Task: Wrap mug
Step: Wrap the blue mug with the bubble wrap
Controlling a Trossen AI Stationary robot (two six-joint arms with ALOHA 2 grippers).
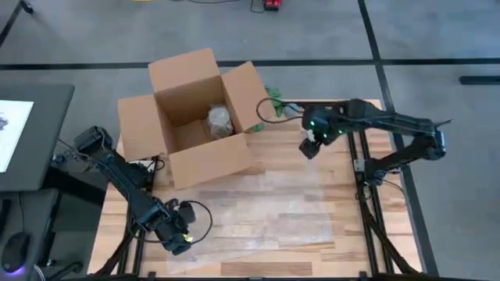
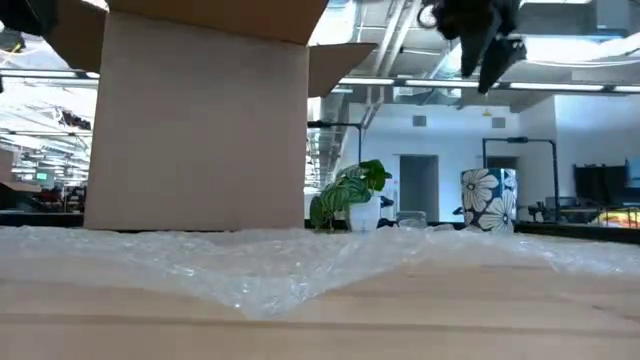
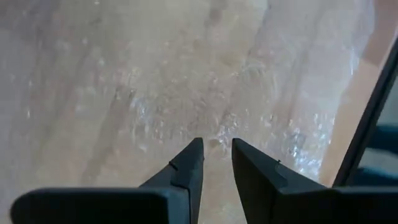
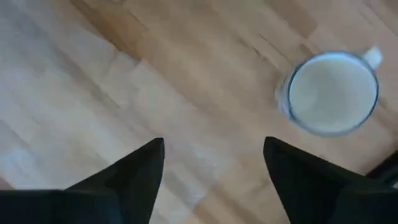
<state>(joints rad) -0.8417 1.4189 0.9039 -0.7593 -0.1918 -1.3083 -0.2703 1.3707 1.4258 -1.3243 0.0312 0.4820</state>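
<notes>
Right gripper [image 4: 211,165], jaws apart, hangs above the white floral ceramic mug [image 4: 331,93]; left gripper [image 3: 216,160], jaws narrowly parted, over clear bubble wrap [image 3: 186,93]

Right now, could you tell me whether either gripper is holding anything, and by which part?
Nothing is held. The right gripper is open above the table near the mug; the left gripper, narrowly open, hovers over the bubble wrap.

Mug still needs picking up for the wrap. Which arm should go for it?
Probably the right. The right gripper hangs open above the table's far right, and its wrist view shows the mug upright just below. The left gripper sits low over the bubble wrap at the near left, nearly closed.
</notes>
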